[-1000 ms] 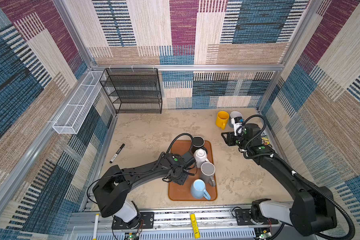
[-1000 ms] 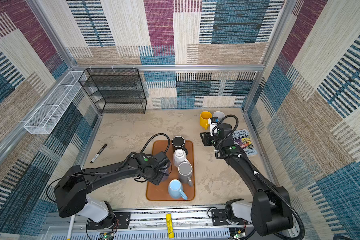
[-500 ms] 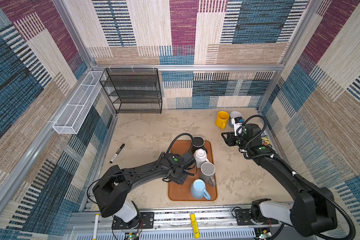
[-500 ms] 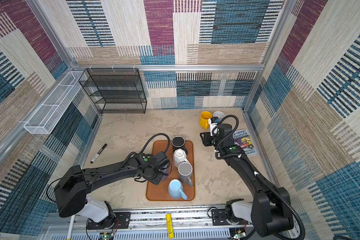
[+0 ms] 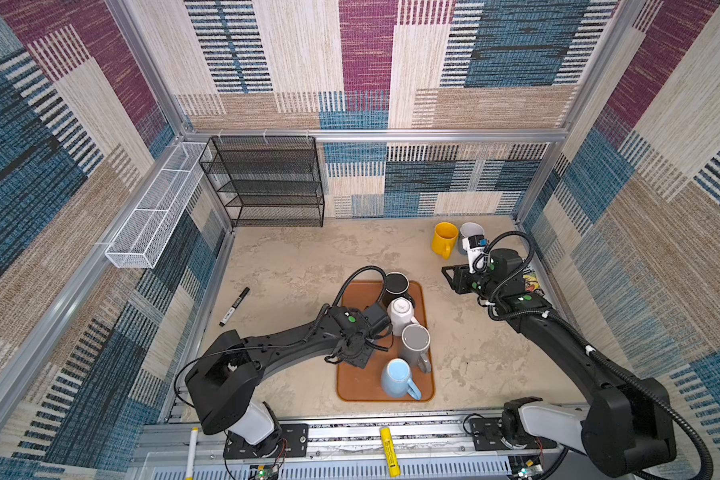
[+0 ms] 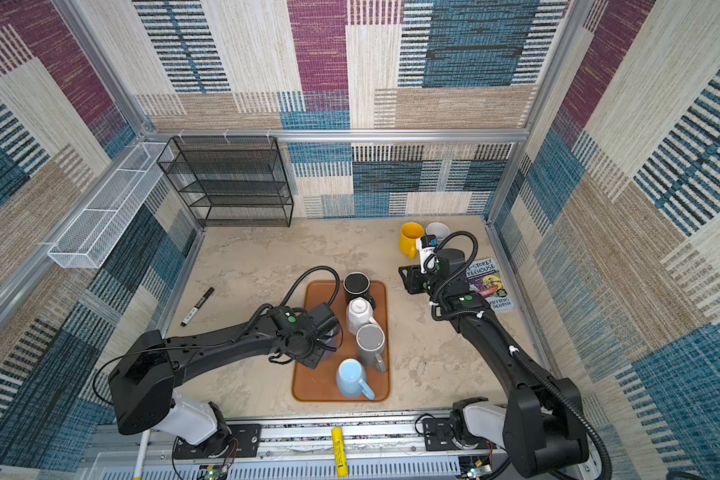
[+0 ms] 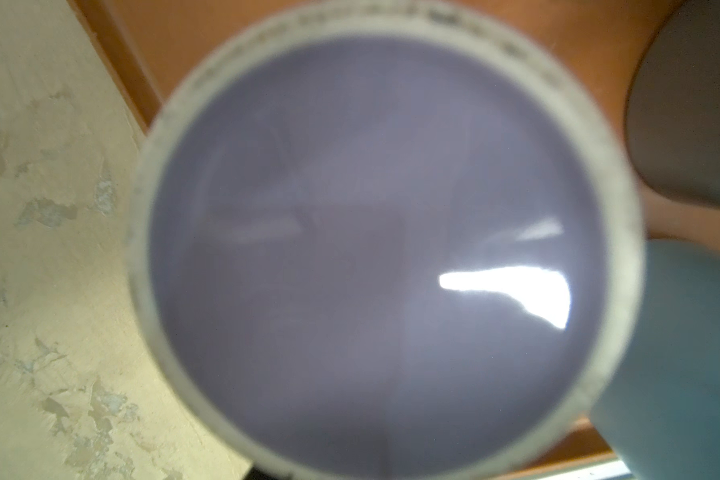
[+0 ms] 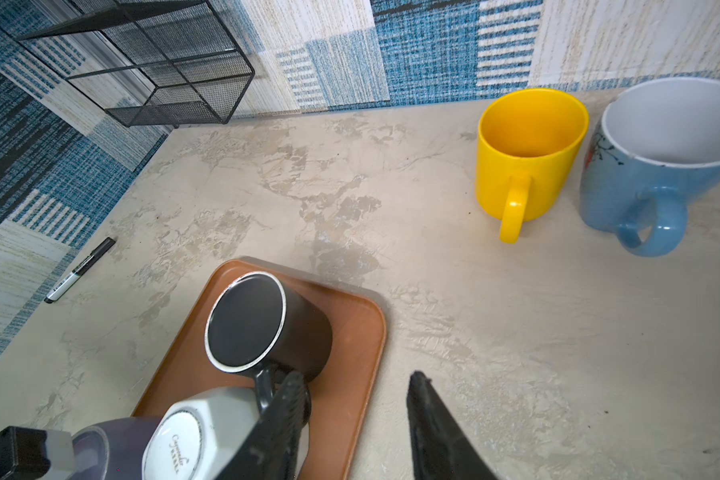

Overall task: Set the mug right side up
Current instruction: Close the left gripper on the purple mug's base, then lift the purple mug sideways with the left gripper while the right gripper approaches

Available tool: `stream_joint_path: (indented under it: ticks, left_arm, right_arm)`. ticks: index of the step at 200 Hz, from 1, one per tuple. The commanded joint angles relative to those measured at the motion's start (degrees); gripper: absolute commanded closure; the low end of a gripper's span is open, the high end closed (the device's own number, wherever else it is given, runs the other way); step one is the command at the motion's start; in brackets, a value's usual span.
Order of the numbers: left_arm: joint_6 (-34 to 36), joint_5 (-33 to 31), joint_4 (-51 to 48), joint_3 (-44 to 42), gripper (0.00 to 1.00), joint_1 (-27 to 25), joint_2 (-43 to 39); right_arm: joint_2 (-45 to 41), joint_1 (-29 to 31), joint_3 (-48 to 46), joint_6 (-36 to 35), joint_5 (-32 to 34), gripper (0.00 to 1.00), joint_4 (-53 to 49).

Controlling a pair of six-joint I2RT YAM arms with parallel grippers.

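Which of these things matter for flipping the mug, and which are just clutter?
Job: upside-down lavender mug, brown tray beneath it.
Lying about: black mug, white mug, grey mug, light-blue mug, yellow mug, blue flared mug, marker, book, black wire shelf, white wire basket.

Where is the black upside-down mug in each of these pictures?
Top view: black mug at the far end of the tray, behind the white mug.
Top view: same place, far end of the tray.
Left wrist: not in it; a purple mug fills the picture.
Right wrist: on the tray's corner, beside the white mug.
Shared landmark: the brown tray, in all four.
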Motion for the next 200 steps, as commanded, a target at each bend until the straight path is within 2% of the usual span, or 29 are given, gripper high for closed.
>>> stream_joint_path:
  ticks: [1, 71, 87, 91, 154, 200]
  left_arm:
    - [-0.3, -0.9, -0.8, 0.2, 0.87, 0.0, 0.3]
    - [-0.1, -1.5, -0.5, 0.6, 0.89, 0.0, 0.4]
    - [0.1, -1.5, -0.3, 1.0, 0.95, 0.0, 0.6]
    - [0.1, -1.6, -0.3, 1.0, 1.00, 0.0, 0.7]
    - [1.8, -2.6, -0.2, 4.1, 1.00, 1.1, 0.5]
    - [4.6, -1.1, 2.3, 6.3, 1.00, 4.4, -1.9]
  right_arm:
    - [-0.3, 0.1, -0.2, 0.8, -1.5, 0.56, 1.6]
    - [-0.9, 0.1, -0.8, 0.9, -2.7, 0.56, 2.1]
    - [-1.0, 0.1, -1.0, 1.0, -3.2, 0.55, 2.3]
    - [-1.1, 0.1, -1.0, 1.1, -3.3, 0.56, 2.4]
    - [-2.0, 0.1, -2.0, 1.7, -4.9, 0.56, 3.2]
    - [-2.3, 0.1, -3.3, 3.3, -8.0, 0.55, 5.8]
